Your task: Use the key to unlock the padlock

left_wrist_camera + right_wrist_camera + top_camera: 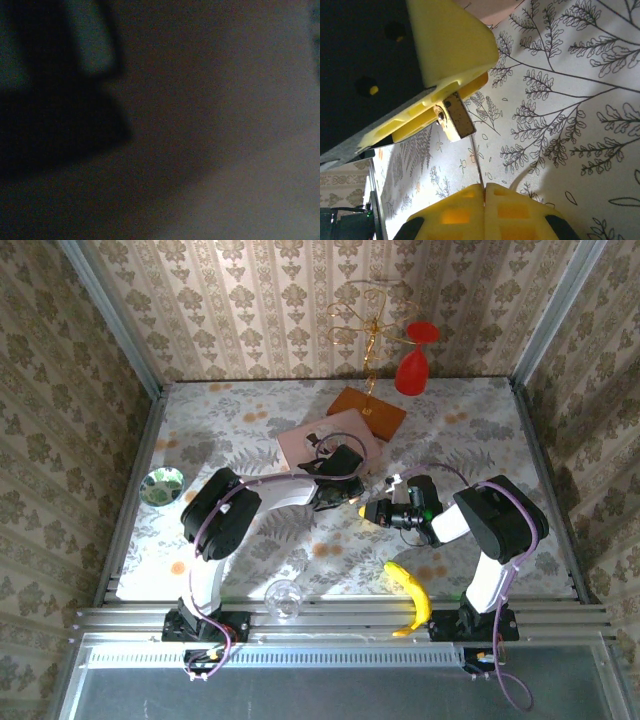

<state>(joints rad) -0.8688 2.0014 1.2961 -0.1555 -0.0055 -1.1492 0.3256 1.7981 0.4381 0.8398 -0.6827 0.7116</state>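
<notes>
The brass padlock point(454, 119) is held pinched in the narrowly parted left gripper point(447, 102), just ahead of the pressed-together fingertips of the right gripper point(484, 192), where a thin key, seen edge-on, sticks out towards the padlock.

Two robot arms of one build: the left arm point(222, 512) and the right arm point(497, 522) have bulky black joint housings joined by smooth white rounded links. Thin lilac cables point(516, 680) loop out from the black bases at six o'clock. The right gripper point(484, 187) has blocky yellow plastic fingers point(455, 215) with square recesses, black patches at five and seven o'clock.
</notes>
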